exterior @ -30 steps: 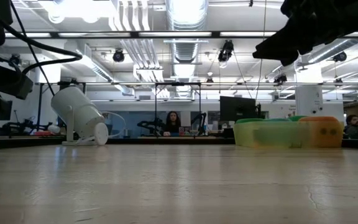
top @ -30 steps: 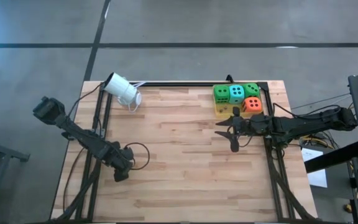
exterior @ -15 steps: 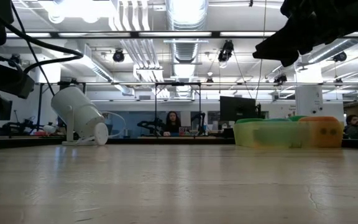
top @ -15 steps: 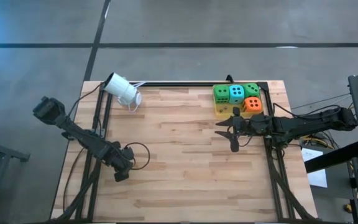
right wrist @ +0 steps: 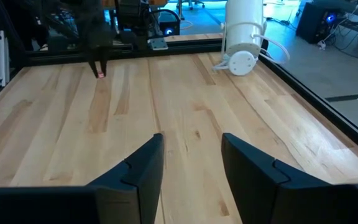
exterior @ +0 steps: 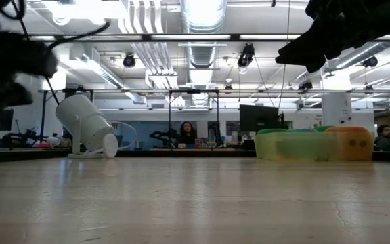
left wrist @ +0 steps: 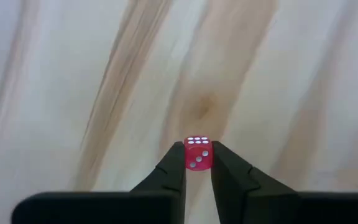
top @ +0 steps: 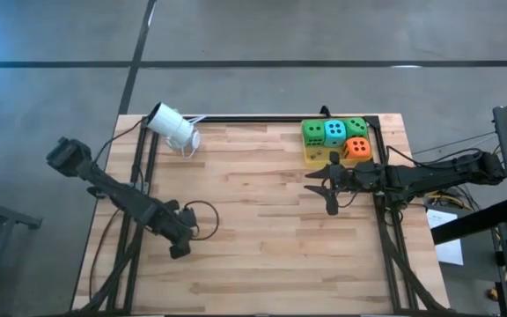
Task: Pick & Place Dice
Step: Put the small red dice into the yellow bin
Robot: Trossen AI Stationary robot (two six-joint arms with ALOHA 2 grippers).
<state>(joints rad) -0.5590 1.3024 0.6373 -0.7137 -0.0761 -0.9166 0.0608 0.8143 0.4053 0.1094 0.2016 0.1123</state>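
Down at the near left part of the pale wooden plank tabletop (top: 262, 229), the left claw (left wrist: 197, 167) is clamped on a tiny red die with white pips (left wrist: 197, 152), its two dark fingers (left wrist: 169, 169) pressing the die's sides just above the boards. From the right arm's camera the same little red cube (right wrist: 100, 75) shows far off under that claw.

The right claw (top: 331, 187) hangs over the right side of the tabletop, just in front of a translucent yellow tray (top: 312, 158) at the far right corner. Its fingers (right wrist: 143, 167) stand apart with nothing between them.

In the tray sit four larger soft dice, packed close together: a bright green one (top: 312, 133), a teal one (top: 334, 132) beside it, another green one (top: 356, 126), and an orange-red one (top: 357, 148) nearest the right claw.

A white cylindrical camera on a small stand (top: 173, 128) sits tilted at the far left corner of the tabletop.
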